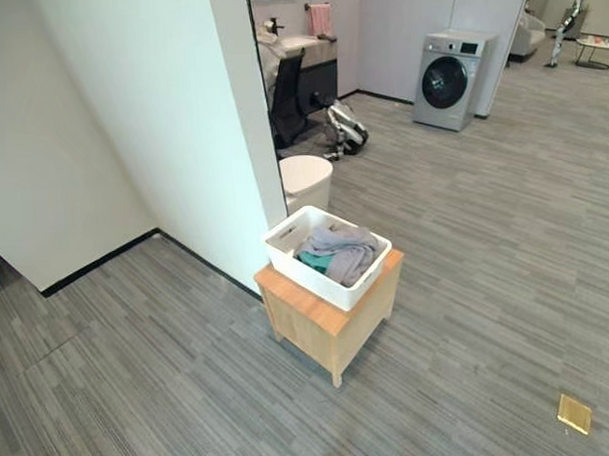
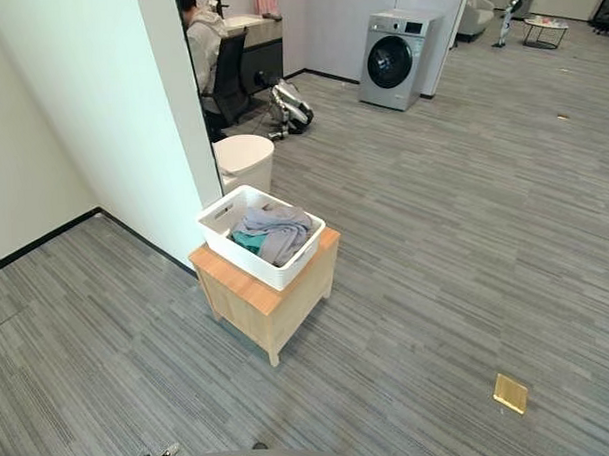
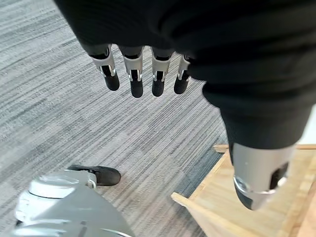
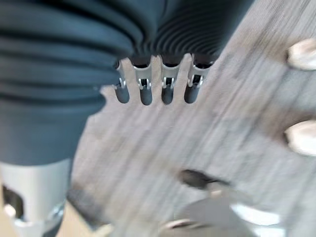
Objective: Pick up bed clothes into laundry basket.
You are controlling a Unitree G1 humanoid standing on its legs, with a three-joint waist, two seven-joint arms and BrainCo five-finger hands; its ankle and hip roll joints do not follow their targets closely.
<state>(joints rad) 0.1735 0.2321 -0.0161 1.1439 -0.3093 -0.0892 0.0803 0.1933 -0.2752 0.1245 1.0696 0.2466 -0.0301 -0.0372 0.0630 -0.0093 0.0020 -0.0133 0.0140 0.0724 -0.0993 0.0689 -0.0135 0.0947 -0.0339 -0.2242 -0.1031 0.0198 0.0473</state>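
A white laundry basket (image 1: pixel 285 255) stands on a low wooden stool (image 1: pixel 305 310) in the middle of the grey floor, close to a wall corner. Grey clothes (image 1: pixel 343 249) and a teal piece (image 1: pixel 314 258) lie bunched inside it. My left hand (image 3: pixel 134 74) hangs above the floor with straight fingers and nothing in it; a light wooden edge (image 3: pixel 232 212) lies just beyond its thumb. My right hand (image 4: pixel 145 89) also hangs over the floor, open and holding nothing.
A white wall corner (image 1: pixel 243 140) rises right behind the stool. A round white bin (image 1: pixel 305 180) stands past it. Farther back are a washing machine (image 1: pixel 449 67) and a seated person (image 2: pixel 203 41). A brass floor plate (image 1: pixel 574 413) sits at the near right.
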